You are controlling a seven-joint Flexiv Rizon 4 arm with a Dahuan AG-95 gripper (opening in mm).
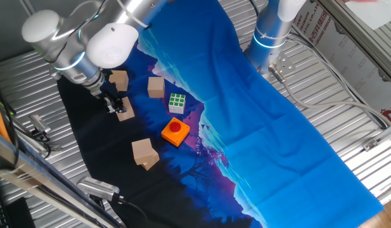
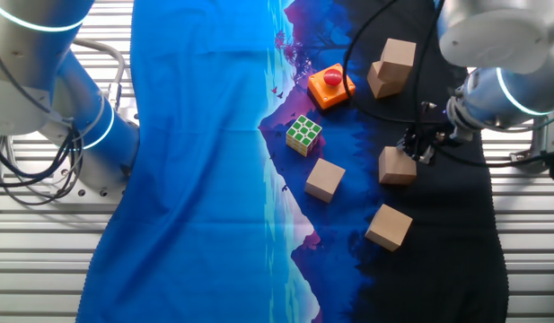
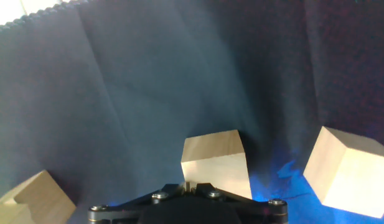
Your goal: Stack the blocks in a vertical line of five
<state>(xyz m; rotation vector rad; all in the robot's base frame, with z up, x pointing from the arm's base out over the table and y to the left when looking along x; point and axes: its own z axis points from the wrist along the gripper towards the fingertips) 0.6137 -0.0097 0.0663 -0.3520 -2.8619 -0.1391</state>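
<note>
Hovering at a wooden block, the gripper hides whether its jaws grip.

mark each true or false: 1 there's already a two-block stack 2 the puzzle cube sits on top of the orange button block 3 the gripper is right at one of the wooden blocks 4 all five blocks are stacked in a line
1. True: a two-block stack stands near the orange button block.
2. False: the puzzle cube sits on the cloth beside it, apart.
3. True: the gripper is at one wooden block; whether it grips, I cannot tell.
4. False: two more blocks lie singly on the cloth.
</note>
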